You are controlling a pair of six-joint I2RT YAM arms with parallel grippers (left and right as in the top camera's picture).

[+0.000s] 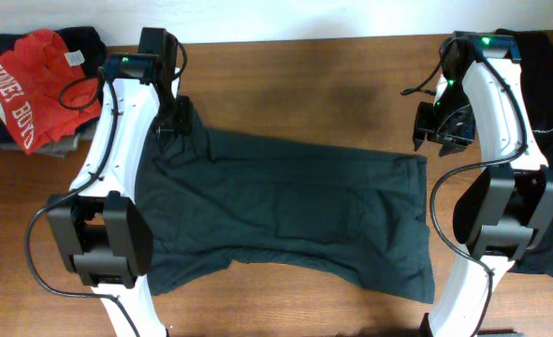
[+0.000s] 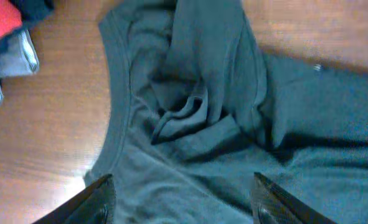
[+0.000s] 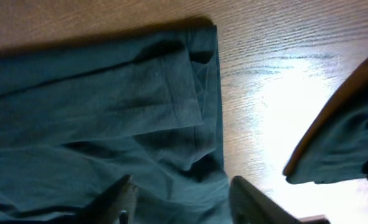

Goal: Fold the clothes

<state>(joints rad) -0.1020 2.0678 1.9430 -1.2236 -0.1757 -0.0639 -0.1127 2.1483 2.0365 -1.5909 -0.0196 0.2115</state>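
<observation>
- At the far left of the brown wooden counter (image 1: 295, 65) you have a crumpled red cloth T-shirt with white lettering (image 1: 28, 89), lying on a heap of dark garments (image 1: 80, 42).
- Your left tool (image 2: 182, 182) hangs just over the collar end of the dark grey-green cloth T-shirt (image 1: 295, 215). Its fingers stand wide apart and grasp nothing. The fabric beneath it is bunched into a small ridge of folds.
- That grey-green shirt lies spread lengthwise across the middle of the counter, between your two arms. It is mostly flat, with shallow creases.
- Your right tool (image 3: 182, 182) hovers over the shirt's right-hand corner at the hem, fingers parted and empty. One layer of cloth is doubled over there.
- At the right edge you have a black cloth garment (image 1: 549, 75), lying apart from the grey-green shirt with bare wood between them.
</observation>
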